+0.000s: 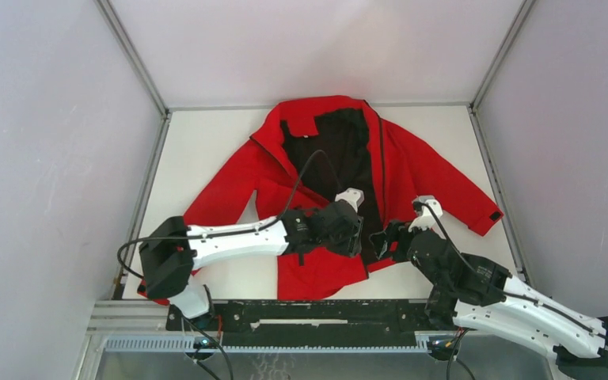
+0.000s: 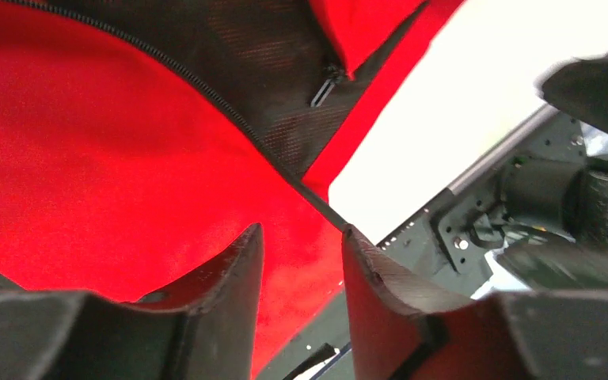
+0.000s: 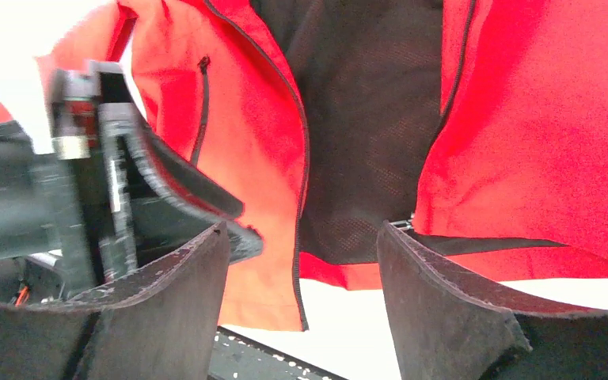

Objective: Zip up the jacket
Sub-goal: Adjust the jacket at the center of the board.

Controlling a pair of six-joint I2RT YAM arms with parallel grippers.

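Observation:
The red jacket (image 1: pixel 412 170) lies open on the white table, collar at the far side, black lining (image 1: pixel 340 150) showing down its middle. My left gripper (image 1: pixel 359 232) is open over the lower hem of the jacket's left front panel (image 2: pixel 87 158), by its dark zipper edge (image 2: pixel 206 91). A zipper slider with its pull (image 2: pixel 326 85) sits at the other panel's lower edge. My right gripper (image 1: pixel 381 240) is open and empty just right of it, high over the hem. In the right wrist view its fingers (image 3: pixel 443 309) frame the zipper edge (image 3: pixel 301 198) and lining; the pocket slit (image 3: pixel 200 103) shows.
The white table (image 1: pixel 206 150) is walled by grey panels on three sides. A black mounting rail (image 1: pixel 309 313) runs along the near edge just below the jacket's hem. The left gripper's body (image 3: pixel 87 182) stands close to the right gripper's left finger.

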